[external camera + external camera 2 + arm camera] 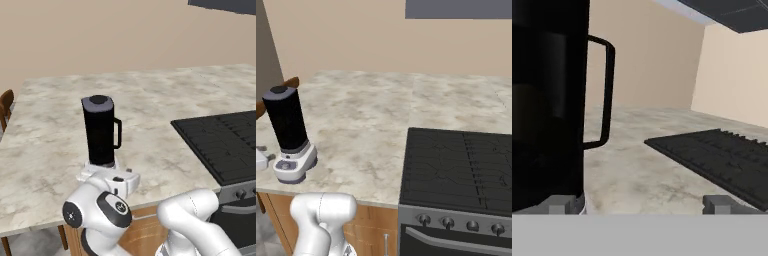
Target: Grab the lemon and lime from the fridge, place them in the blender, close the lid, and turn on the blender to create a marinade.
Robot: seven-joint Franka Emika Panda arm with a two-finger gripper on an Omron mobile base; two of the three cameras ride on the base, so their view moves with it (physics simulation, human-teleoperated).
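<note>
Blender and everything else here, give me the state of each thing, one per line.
blender: upright on the counter, jar seated on its base
lid: on top of the jar, closed
end effector: open, low beside the blender base, holding nothing
stove: burners bare, no flame

Bare counter [381, 130] separates blender [101, 131] and stove [456, 170].

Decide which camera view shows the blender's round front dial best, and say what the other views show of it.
The right base view: the dial faces the camera on the pale base of the blender, unobstructed. In the left base view the robot's hand covers the base front, so just the jar and the lid show. The hand view shows the dark jar wall and handle.
</note>
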